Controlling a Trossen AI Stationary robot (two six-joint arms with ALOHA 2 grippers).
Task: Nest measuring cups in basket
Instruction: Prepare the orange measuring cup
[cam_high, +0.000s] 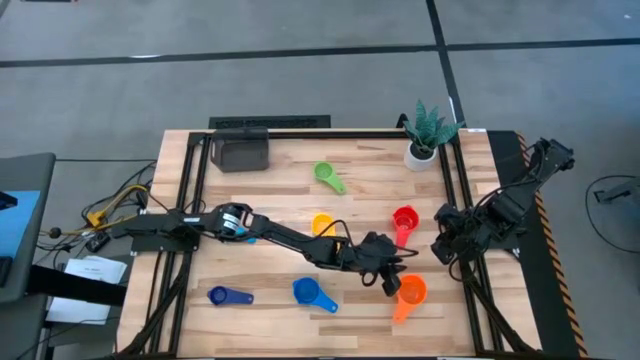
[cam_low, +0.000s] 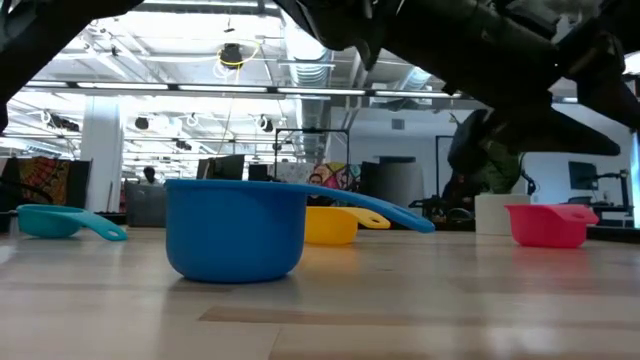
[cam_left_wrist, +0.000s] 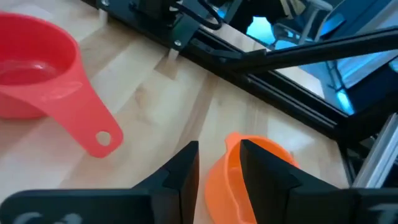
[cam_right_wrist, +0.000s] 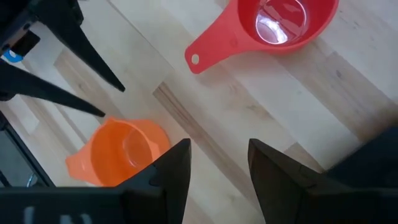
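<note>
Blue round plastic measuring cup (cam_low: 235, 235) sits nearest in the low view, upright on the wooden worktop (cam_high: 280, 190), handle pointing right. Dark blue plastic cup (cam_high: 225, 296) lies along the same front strip, well to its left in the high view. Orange plastic cup (cam_high: 410, 292) stands upright at front right. Left claw (cam_left_wrist: 219, 149) is reached across the worktop to it, partly open, fingers hovering above the cup. Neither finger (cam_left_wrist: 267, 177) touches the cup, so no hold and the cup rests on the wood. Right claw (cam_right_wrist: 219, 149) hovers open and empty just beyond, between the orange cup and the red plastic cup (cam_high: 404, 220). Yellow plastic cup (cam_high: 322, 223) is mid-worktop, left of the red one. Light blue cup (cam_low: 45, 220) shows in the low view, far left. Green plastic cup (cam_high: 325, 175) lies farther back. Dark grey rectangular basket (cam_high: 240, 150) sits at the far left edge, with no cups seen in it. White pot with green plant (cam_high: 422, 150) is at far right.
</note>
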